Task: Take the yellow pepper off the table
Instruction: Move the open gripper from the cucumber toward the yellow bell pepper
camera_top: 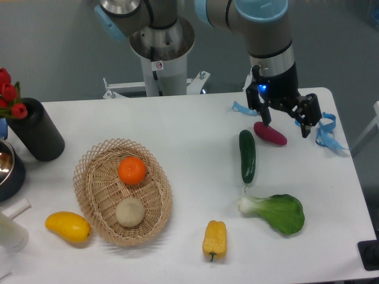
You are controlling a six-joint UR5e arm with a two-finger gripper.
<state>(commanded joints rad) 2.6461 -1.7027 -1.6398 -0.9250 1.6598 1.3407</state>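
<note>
Ribbed, blocky yellow pepper [214,239]

A wicker basket [95,177] holds 1 orange [131,170] and 1 pale round fruit [129,212]. Just left lies a smooth yellow mango [68,227]. Farther right: a cucumber [247,156], a purple sweet potato [270,134], bok choy [277,212], blue ribbon [329,135]. A black vase [37,130] holds red tulips [10,94].

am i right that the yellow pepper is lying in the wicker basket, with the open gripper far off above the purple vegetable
Not quite. The camera view shows the yellow pepper lying on the table, outside the wicker basket. The rest holds: the open gripper is far off above the purple vegetable.
</note>
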